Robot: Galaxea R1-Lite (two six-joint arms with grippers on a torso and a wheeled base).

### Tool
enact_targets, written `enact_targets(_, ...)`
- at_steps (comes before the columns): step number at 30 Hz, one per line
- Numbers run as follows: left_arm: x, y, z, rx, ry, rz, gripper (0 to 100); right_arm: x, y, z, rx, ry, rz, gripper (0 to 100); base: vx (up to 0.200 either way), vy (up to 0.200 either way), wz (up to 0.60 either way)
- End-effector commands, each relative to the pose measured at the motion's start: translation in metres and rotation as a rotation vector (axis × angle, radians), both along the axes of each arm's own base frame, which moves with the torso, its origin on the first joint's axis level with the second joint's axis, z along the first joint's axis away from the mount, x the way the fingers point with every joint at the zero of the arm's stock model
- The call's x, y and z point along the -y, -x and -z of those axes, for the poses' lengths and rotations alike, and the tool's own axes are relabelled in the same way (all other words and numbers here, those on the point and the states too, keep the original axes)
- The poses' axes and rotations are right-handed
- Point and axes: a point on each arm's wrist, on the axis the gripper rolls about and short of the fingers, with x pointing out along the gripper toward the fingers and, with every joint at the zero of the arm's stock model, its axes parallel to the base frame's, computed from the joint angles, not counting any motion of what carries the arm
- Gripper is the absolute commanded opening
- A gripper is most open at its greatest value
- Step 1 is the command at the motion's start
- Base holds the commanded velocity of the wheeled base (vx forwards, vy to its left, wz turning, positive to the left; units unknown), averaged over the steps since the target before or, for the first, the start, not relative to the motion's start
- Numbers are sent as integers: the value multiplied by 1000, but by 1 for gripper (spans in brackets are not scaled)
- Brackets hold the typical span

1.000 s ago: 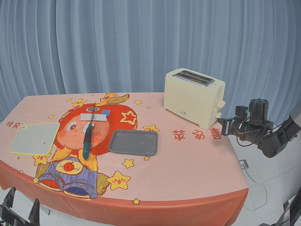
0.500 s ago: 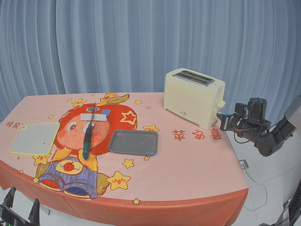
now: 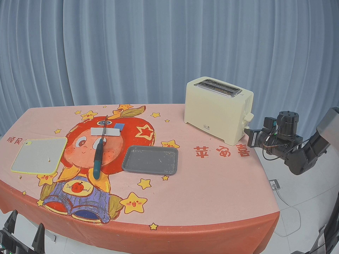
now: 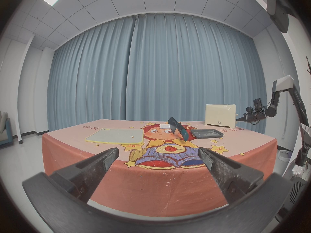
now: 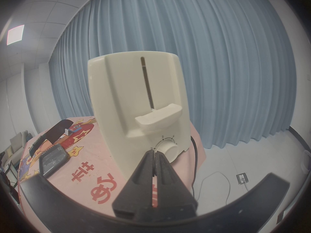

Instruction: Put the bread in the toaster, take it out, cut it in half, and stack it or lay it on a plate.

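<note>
The surface (image 3: 212,187), under a pink cartoon cloth, carries a cream toaster (image 3: 217,110) at its far right. What lies in the toaster's top slots is too dark to make out, so I cannot tell where the bread is. A grey cutting board (image 3: 39,155) lies at the near left. A grey tray (image 3: 150,159) sits near the middle. Between them a teal-handled knife (image 3: 99,152) lies with its blade across a white rest (image 3: 113,132).

The left gripper (image 4: 158,154) hangs below the surface's front edge, spread wide and holding nothing. The right gripper (image 5: 155,154) has its fingers pressed together on nothing. Its tips are at the toaster's end face, below the lever (image 5: 158,114) and just beside the dial (image 5: 169,151).
</note>
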Motion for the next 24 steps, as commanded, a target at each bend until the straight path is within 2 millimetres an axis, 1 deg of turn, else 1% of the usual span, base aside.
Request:
enact_targets(1, 0, -1, 5, -17, -1, -1, 100, 1, -2, 4, -10, 2, 2, 0, 0, 0, 0)
enact_targets(3, 0, -1, 5, -17, 0, -1, 100, 1, -3, 8, -17, 4, 5, 0, 0, 0, 0)
enact_targets(24, 0, -1, 5, -17, -1, -1, 100, 2, -2, 11, -28, 7, 8, 0, 0, 0, 0)
